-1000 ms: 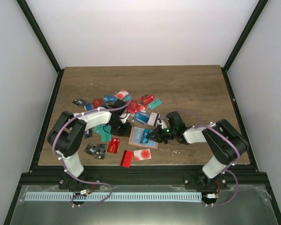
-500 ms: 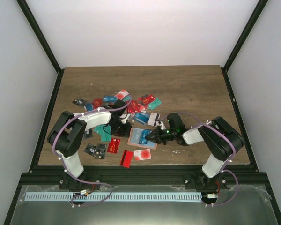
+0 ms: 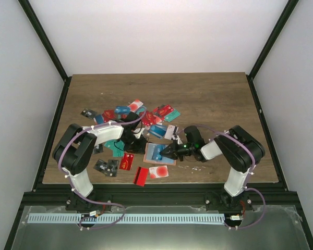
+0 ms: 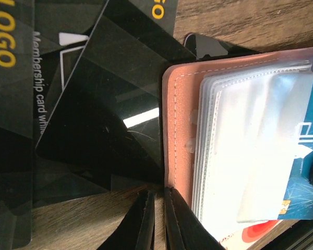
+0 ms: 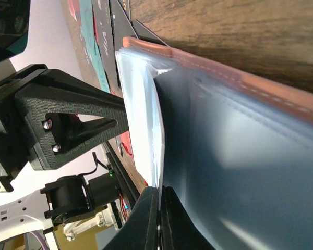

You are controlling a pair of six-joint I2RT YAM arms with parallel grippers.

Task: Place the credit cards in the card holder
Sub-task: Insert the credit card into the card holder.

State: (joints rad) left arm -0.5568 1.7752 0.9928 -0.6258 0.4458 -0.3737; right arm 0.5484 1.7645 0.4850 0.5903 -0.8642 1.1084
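here left gripper (image 4: pixel 157 208) pressed together on card holder (image 4: pixel 178 130) edge; right gripper (image 5: pixel 159 197) pinches its clear sleeve (image 5: pixel 141 120).

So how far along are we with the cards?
Early. The card holder lies open with a blue card visible under its sleeves. In hand: the right gripper seems to pinch a clear sleeve; the left gripper sits at the holder's edge. Remaining: most credit cards lie scattered on the table.

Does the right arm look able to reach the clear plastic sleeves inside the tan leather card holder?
Likely yes: the right claw is at the edge of the clear plastic sleeves in the tan leather card holder, nothing between.
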